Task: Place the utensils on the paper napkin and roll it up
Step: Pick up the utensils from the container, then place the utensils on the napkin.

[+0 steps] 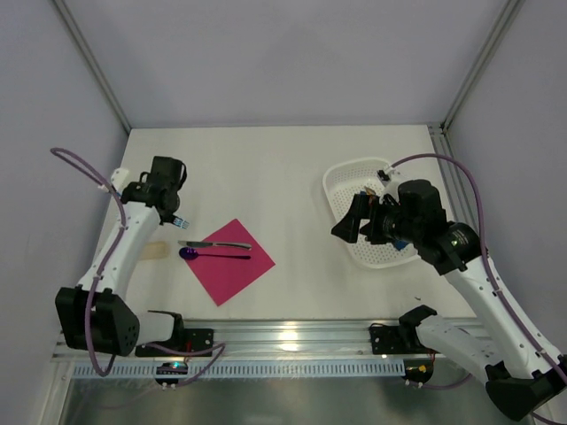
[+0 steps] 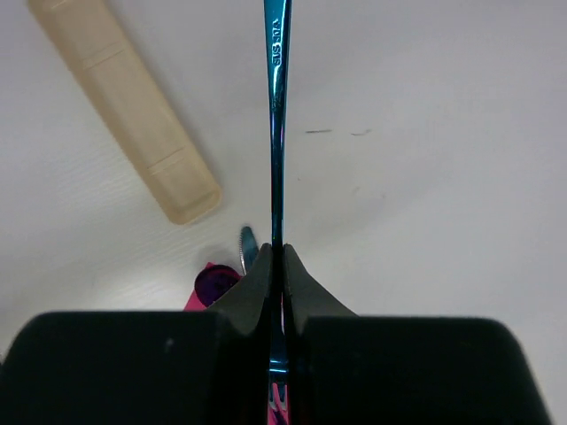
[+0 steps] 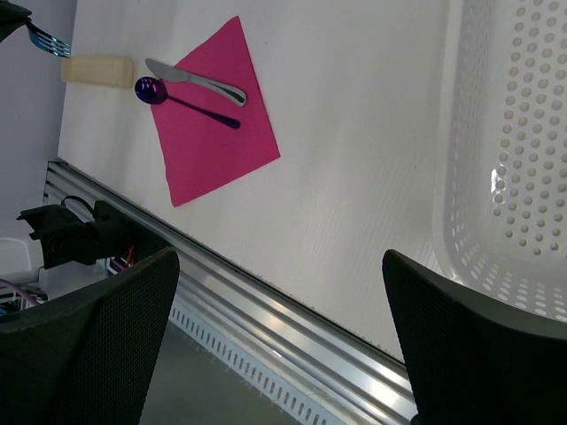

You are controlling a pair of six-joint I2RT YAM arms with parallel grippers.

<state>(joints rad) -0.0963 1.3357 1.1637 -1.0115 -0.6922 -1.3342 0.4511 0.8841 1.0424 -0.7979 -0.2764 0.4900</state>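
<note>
The magenta paper napkin (image 1: 232, 263) lies flat at the table's front left. A knife (image 1: 217, 243) and a purple spoon (image 1: 213, 255) lie side by side across its upper left corner, their heads off the paper. My left gripper (image 1: 174, 215) hovers just left of them, shut on a shiny blue fork (image 2: 276, 133); in the left wrist view the fork's handle runs straight out from between my fingers (image 2: 257, 283). My right gripper (image 1: 348, 220) hangs open and holds nothing by the basket. The right wrist view shows the napkin (image 3: 213, 119) far off.
A pale beige flat stick (image 1: 156, 251) lies left of the spoon's head, and it also shows as the stick (image 2: 133, 115) under my left wrist. A white perforated basket (image 1: 341, 181) stands at the right under my right arm. The metal rail (image 1: 292, 336) runs along the near edge.
</note>
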